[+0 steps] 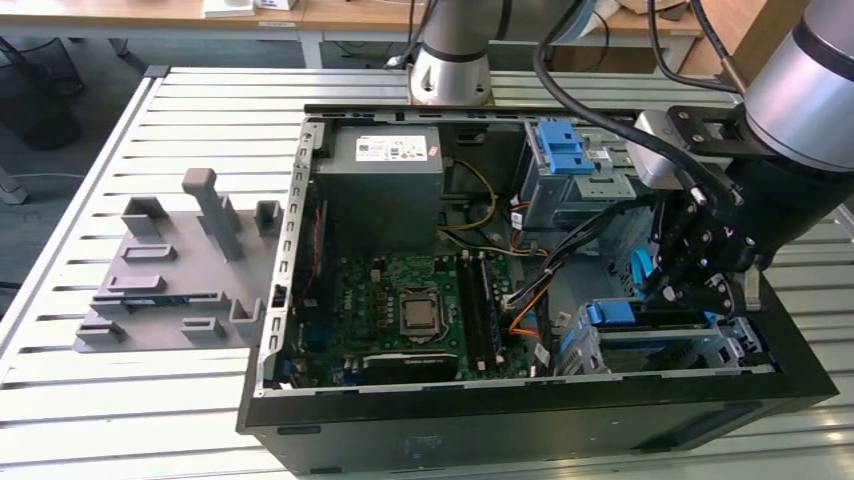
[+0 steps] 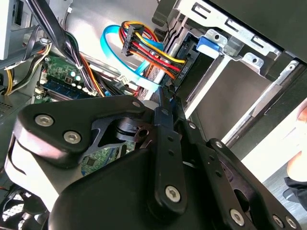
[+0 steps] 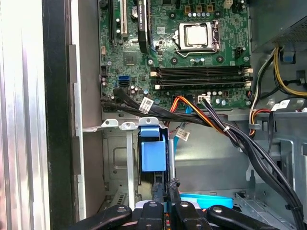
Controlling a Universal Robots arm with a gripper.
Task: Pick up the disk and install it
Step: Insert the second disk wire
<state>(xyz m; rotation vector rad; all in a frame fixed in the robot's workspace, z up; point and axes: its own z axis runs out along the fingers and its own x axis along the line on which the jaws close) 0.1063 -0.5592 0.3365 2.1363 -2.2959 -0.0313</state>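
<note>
Slatted white metal worktable [image 1: 80,400] in daylight.
Pale wooden desks [image 1: 160,12] are seen behind it, and grey floor [image 1: 54,190] beside it.

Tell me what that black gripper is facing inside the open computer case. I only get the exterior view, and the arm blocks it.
Observer: In the first wrist view the gripper points at an upright blue plastic tab seated between metal bay rails.
Operator: Any wires near it?
Observer: Yes. In the second wrist view a bundle of red, orange and yellow wires ends in a black connector at the bay, just beyond the gripper's tip. A light-blue flat cable loops beside it.
</note>
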